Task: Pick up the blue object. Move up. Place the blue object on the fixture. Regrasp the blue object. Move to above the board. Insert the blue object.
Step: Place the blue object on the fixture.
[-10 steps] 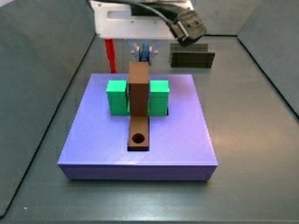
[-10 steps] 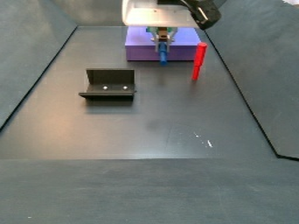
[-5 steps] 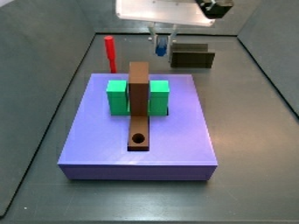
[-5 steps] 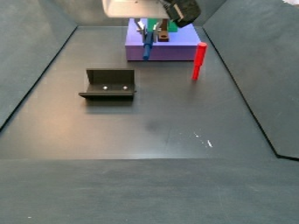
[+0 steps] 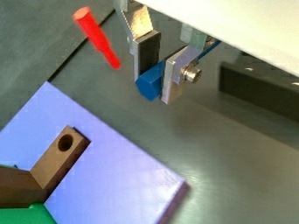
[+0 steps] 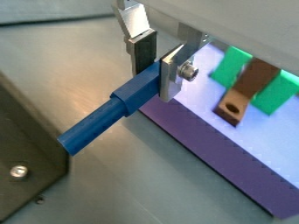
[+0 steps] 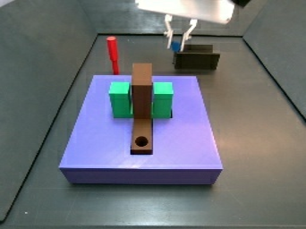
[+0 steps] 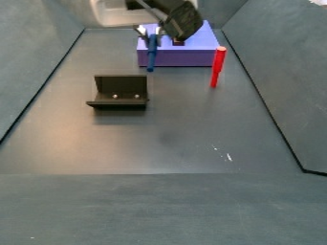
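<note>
In a wrist view, the pincer (image 5: 156, 63) is clamped on the blue object (image 5: 151, 84), whose end shows as a blue face between the silver fingers (image 5: 143, 48). It hangs in the air above dark floor. The red peg (image 5: 98, 38) leans beyond it, and the board (image 5: 49, 158) lies on the lavender platform (image 5: 117, 179) with its round hole facing up. A dark shape that may be the fixture (image 5: 260, 90) lies past the pincer.

In a wrist view from another angle, the pincer (image 6: 156, 63) grips the blue object (image 6: 108, 113) near one end; the rest of the peg juts out from the fingers (image 6: 172, 73) toward a dark wall with a screw. The board (image 6: 242, 90) sits between green blocks (image 6: 235, 63) on the lavender platform (image 6: 228, 158).

In a side view, the pincer (image 7: 180, 36) hangs off to the side of the fixture (image 7: 198, 59), the blue object (image 7: 178, 40) showing between its fingers. The red peg (image 7: 113, 54) stands upright behind the lavender platform (image 7: 149, 148), and the board (image 7: 142, 112) runs lengthwise between the green blocks (image 7: 120, 98).

In a side view from the opposite end, the pincer (image 8: 151, 40) holds the blue object (image 8: 151, 54) pointing toward the camera, in front of the lavender platform (image 8: 189, 54). The fixture (image 8: 120, 93) stands on the floor nearer the camera, apart from the peg. The red peg (image 8: 217, 67) stands beside the platform.
</note>
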Tool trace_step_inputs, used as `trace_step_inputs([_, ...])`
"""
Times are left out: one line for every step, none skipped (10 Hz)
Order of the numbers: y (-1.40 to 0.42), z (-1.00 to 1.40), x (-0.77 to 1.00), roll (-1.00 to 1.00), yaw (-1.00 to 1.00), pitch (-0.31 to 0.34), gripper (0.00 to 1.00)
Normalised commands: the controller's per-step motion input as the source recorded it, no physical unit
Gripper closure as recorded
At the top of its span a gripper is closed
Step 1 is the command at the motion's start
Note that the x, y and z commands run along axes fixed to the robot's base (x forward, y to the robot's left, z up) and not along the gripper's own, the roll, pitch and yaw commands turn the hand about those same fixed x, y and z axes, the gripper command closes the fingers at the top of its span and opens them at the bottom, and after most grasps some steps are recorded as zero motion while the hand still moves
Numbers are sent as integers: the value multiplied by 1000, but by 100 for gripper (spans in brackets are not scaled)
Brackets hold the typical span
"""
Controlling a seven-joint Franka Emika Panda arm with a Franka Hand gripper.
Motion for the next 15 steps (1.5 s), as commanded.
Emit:
trace_step_inputs([449, 143, 223, -1000, 0, 0, 100])
trace_step_inputs([426, 106, 274, -1000, 0, -43, 100])
trace_step_inputs([460, 94, 343, -1000, 0, -40, 100])
trace_step_inputs([503, 71, 366, -1000, 0, -23, 100])
trace_step_inputs([571, 0, 340, -971, 0, -9, 100])
trace_step_inputs([320, -234, 129, -500, 157, -34, 100])
trace_step_inputs([43, -129, 0, 0, 51, 0, 100])
trace_step_inputs([17, -91, 0, 0, 100, -37, 100])
trace_step_inputs([0, -51, 0, 0, 177, -43, 100])
trace_step_inputs([0, -109, 317, -37, 186, 0, 100])
trace_step_inputs([0, -151, 377, -17, 77, -131, 100])
trace_step_inputs([0, -189, 383, -103, 37, -180, 100])
trace_step_inputs([0, -229, 431, -160, 0, -174, 100])
trace_step_inputs([0, -283, 346, -186, 0, -220, 100])
trace_step_inputs([0, -246, 257, -211, -3, -171, 100])
